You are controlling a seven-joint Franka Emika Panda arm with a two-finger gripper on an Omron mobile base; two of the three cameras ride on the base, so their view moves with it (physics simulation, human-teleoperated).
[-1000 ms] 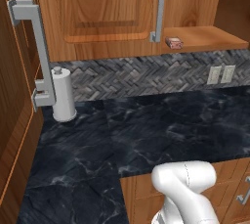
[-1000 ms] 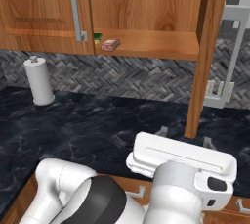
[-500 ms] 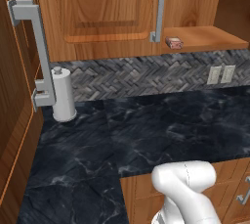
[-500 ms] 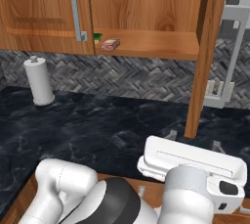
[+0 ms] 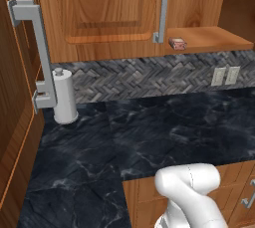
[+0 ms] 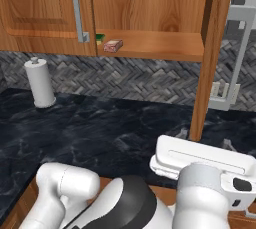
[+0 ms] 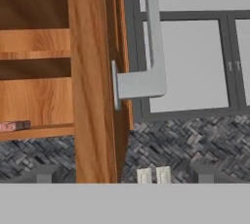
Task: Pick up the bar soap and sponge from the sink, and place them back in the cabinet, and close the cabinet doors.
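The cabinet (image 6: 150, 45) has its right door (image 6: 212, 53) swung out edge-on and its left door (image 6: 45, 13) shut. The soap (image 6: 113, 46) lies near the shelf's front left corner, long axis angled to that edge, sponge (image 6: 100, 37) behind it. Gripper (image 7: 122, 175) fingers stand wide apart, holding nothing.

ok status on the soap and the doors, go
Claw empty, facing the open right door's edge. Bar soap on the cabinet shelf, sponge just behind it. Left door shut, right door not yet closed.
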